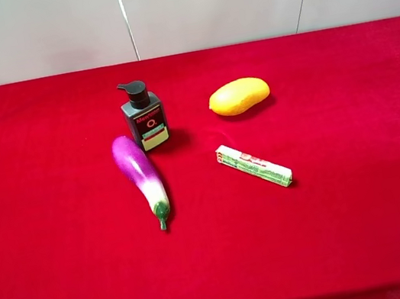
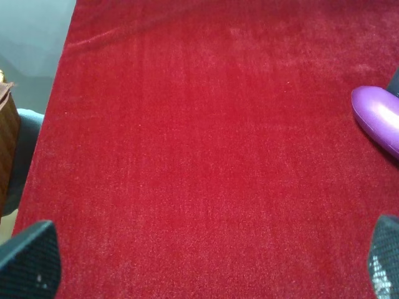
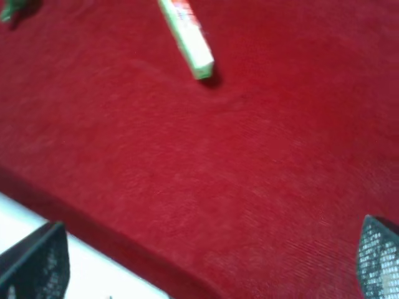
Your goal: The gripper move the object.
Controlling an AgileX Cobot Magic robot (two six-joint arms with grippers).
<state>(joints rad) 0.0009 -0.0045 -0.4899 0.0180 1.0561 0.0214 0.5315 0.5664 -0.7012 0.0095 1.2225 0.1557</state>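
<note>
The long purple eggplant [image 1: 142, 177] lies on the red cloth left of centre, its green stem tip pointing toward the front. Its purple end shows at the edge of the left wrist view [image 2: 378, 116], and its stem tip shows in the right wrist view [image 3: 11, 9]. My left gripper [image 2: 206, 265] is open and empty over bare cloth, well apart from the eggplant. My right gripper [image 3: 209, 261] is open and empty near the table's edge, far from the eggplant. In the exterior view only dark arm parts show at the frame edges.
A black pump bottle [image 1: 143, 117] stands just behind the eggplant. A yellow mango [image 1: 239, 96] lies at the back centre. A green-and-white packet [image 1: 254, 165] lies in the middle, also in the right wrist view [image 3: 186, 37]. The red cloth [image 1: 62, 243] covers the table.
</note>
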